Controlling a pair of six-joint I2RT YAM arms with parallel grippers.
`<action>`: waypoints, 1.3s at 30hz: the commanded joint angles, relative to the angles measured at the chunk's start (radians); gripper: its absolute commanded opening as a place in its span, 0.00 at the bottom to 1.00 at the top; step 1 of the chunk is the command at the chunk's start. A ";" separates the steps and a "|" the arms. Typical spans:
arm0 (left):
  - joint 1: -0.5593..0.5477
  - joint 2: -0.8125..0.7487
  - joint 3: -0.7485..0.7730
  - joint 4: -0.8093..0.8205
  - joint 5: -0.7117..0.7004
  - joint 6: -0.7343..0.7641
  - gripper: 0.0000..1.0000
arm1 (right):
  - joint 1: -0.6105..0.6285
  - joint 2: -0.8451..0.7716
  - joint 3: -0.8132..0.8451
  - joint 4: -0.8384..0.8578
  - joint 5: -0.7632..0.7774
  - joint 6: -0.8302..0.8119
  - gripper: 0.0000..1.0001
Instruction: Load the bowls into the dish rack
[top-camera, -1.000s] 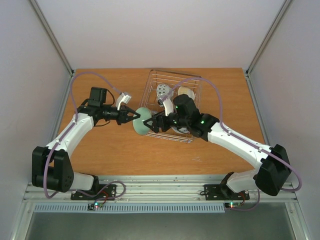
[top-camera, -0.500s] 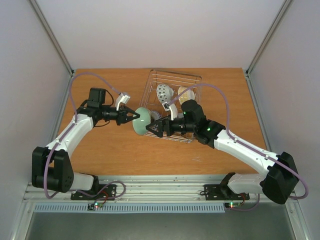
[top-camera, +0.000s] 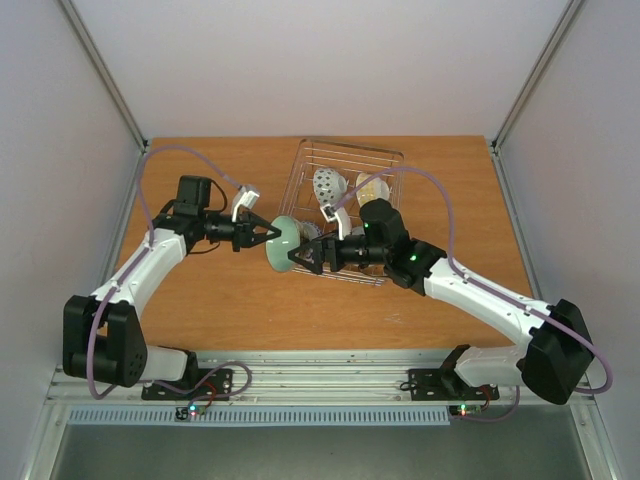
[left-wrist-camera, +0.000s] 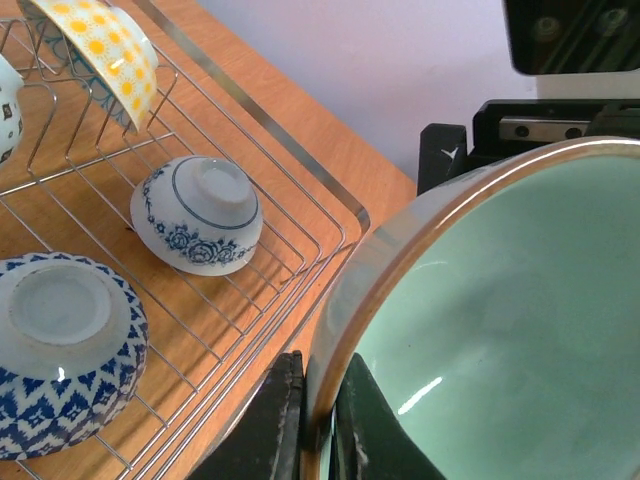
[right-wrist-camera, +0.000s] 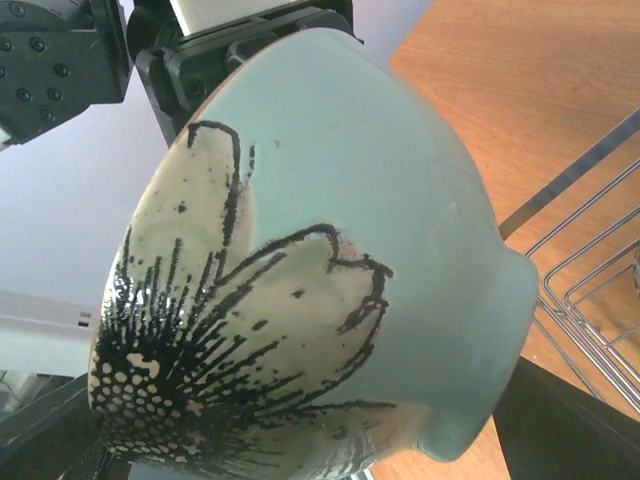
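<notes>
a pale green bowl sits tilted on its edge at the middle of the frame, over the wooden table and just left of the wire rack. the left gripper meets the bowl's left rim, its fingers drawn to a point. the right gripper is at the bowl's lower right, fingers spread. in the rack's upper part, a spotted white bowl and a cream bowl stand on edge.

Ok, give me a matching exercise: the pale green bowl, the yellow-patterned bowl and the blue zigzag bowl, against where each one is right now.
1. pale green bowl
2. yellow-patterned bowl
3. blue zigzag bowl

A. upside down on the floor of the dish rack
B. tilted on edge in the dish rack
C. rim gripped by the left pincer

Pairs: 1-C, 2-B, 3-A
</notes>
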 joint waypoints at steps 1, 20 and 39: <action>-0.002 -0.044 0.000 0.037 0.099 0.017 0.01 | 0.006 0.017 0.017 0.017 0.000 -0.013 0.92; -0.002 -0.040 0.006 0.066 -0.080 -0.028 0.52 | 0.003 0.013 0.153 -0.262 0.283 -0.185 0.01; -0.002 -0.071 -0.027 0.135 -0.172 -0.077 0.67 | 0.002 0.369 0.474 -0.565 0.904 -0.454 0.01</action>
